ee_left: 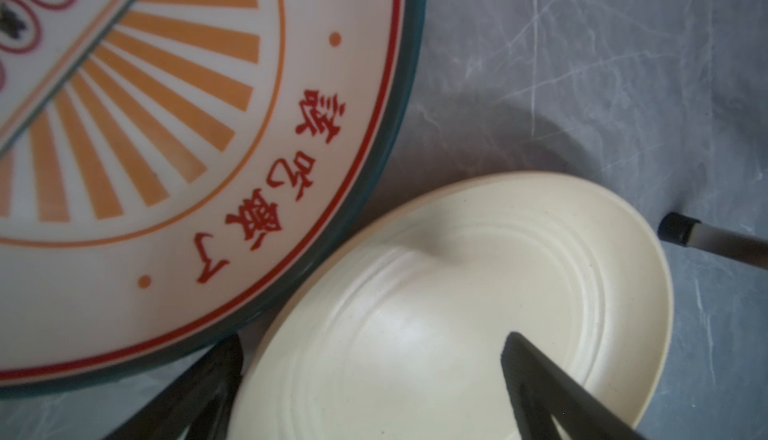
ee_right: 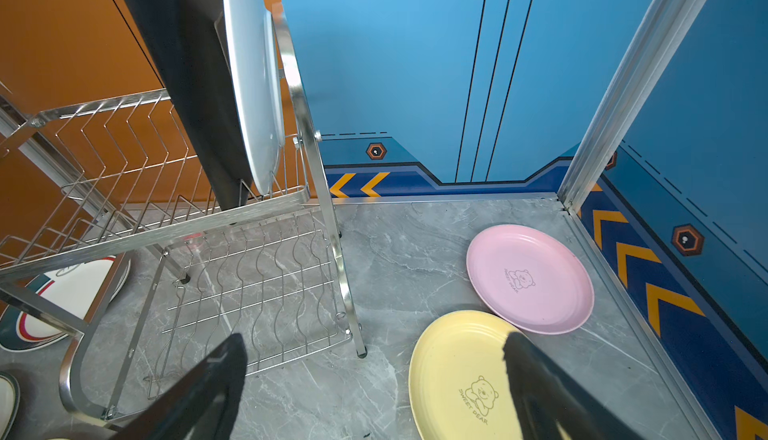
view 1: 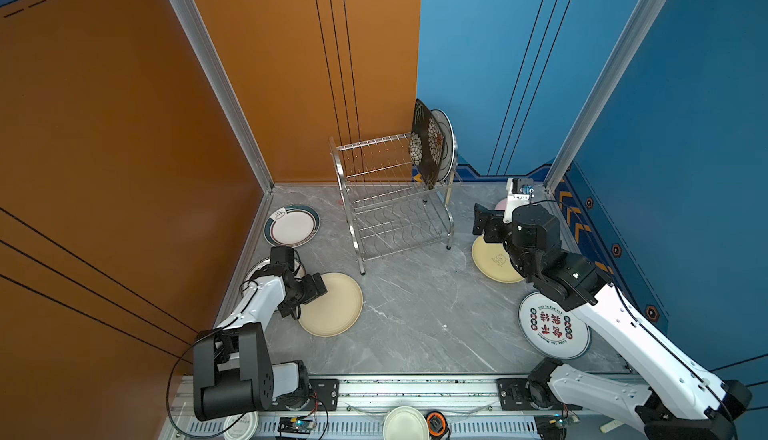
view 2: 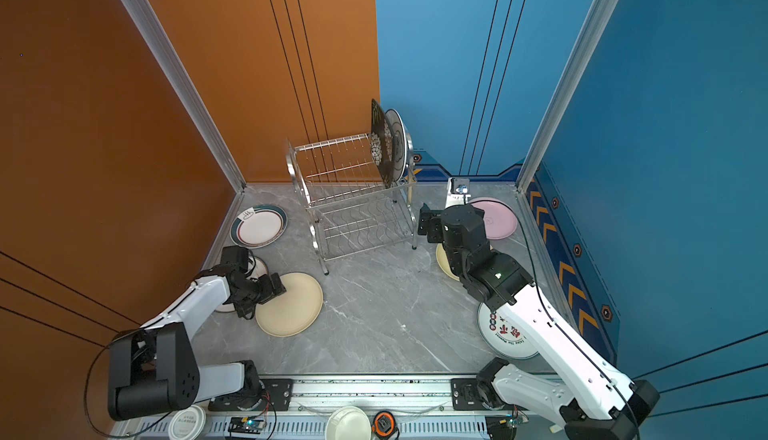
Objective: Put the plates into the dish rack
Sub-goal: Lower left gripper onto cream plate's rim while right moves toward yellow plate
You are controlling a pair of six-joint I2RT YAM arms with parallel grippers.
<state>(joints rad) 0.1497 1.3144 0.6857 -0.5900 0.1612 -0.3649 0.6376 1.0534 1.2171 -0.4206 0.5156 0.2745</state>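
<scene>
Dish rack [view 1: 395, 209] [view 2: 357, 205] [ee_right: 249, 259] stands at the far middle of the table [view 1: 415, 305]. Two plates are loaded, both upright at the right end of the upper tier: the square black floral plate [view 1: 426, 147] [view 2: 380, 147] [ee_right: 187, 64], and a white round plate [view 1: 446, 138] [view 2: 400, 143] [ee_right: 253, 84] just right of it. Lower tier is bare wire.

Six plates lie flat on the table:
- teal-rimmed plate [view 1: 293, 226] [view 2: 259, 226], far left
- orange-sunburst plate [ee_left: 166, 126] [view 2: 259, 265], left, mostly under the left arm
- cream plate [view 1: 336, 305] [view 2: 295, 305] [ee_left: 457, 292], just beside the sunburst plate, on its right
- pale yellow plate [view 1: 490, 263] [ee_right: 457, 375], right of the rack, partly under the right arm
- pink plate [view 2: 498, 219] [ee_right: 530, 278], far right corner, rim meeting the yellow one
- red-lettered plate [view 1: 552, 325] [view 2: 498, 334], near right, arm crossing over it

Left gripper [view 1: 318, 288] [view 2: 276, 288] [ee_left: 374, 340]: fingers [ee_left: 552, 396] spread wide, nothing between them. They straddle the cream plate's left rim, one over the plate and one outside it by the sunburst plate. Contact cannot be told.

Right gripper [view 1: 482, 219] [view 2: 426, 219] [ee_right: 376, 342]: fingers [ee_right: 199, 392] released and wide apart, holding nothing. It sits just right of the rack's lower tier, facing the far wall and above the yellow plate's far edge.
</scene>
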